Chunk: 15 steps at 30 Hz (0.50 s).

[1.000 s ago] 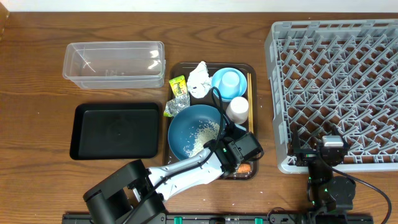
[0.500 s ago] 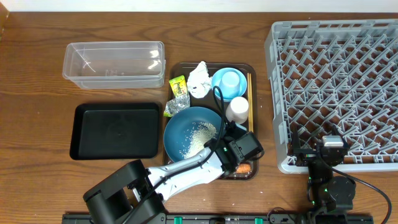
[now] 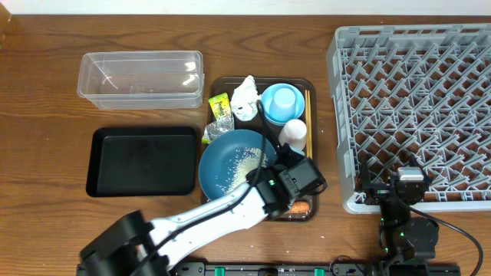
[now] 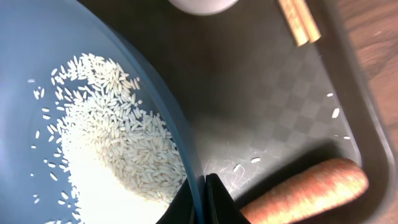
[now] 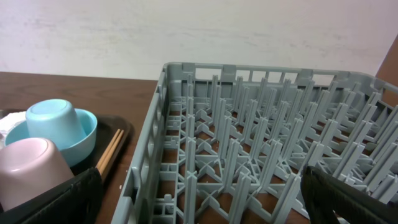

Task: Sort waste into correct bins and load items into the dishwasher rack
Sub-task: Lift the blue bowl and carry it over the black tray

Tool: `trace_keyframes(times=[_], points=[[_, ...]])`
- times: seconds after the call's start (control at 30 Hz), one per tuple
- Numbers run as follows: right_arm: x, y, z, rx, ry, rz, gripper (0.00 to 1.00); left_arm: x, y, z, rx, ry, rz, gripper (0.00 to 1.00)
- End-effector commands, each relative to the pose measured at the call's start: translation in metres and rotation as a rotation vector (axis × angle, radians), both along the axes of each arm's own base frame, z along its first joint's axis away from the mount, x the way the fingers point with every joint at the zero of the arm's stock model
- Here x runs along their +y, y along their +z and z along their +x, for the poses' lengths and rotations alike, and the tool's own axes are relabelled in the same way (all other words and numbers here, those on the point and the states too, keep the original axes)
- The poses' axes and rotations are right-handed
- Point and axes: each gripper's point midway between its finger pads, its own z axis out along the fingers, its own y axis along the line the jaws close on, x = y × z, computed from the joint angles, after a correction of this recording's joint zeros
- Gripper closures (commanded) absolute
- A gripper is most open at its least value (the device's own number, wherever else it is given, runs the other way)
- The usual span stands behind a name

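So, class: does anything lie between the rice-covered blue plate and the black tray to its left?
Nothing visible does. The blue plate, gripped at its rim by the left gripper, nearly meets the black tray; the wrappers lie by the plate's upper-left rim, off that path.

White-shelled left arm [image 3: 222, 213], black joints, black cable (green lights), black right arm [image 3: 405, 222]

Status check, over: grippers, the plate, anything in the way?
Left gripper shut on dark-blue plate rim, rice on it. Right gripper open, by the rack. Carrot beside the grip, cup close by.
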Motion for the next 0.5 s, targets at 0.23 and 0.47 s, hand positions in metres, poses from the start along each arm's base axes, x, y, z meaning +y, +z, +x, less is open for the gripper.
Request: trace_keyframes(times=[0.23, 0.47], points=[[-0.004, -0.001, 0.0, 0.001, -0.017, -0.008, 0.01, 0.019, 0.065, 0.027, -0.131, 0.032, -0.089, 0.94], [-0.004, -0.001, 0.0, 0.001, -0.017, -0.008, 0.01, 0.066, 0.093, 0.064, -0.182, 0.182, -0.15, 0.94]])
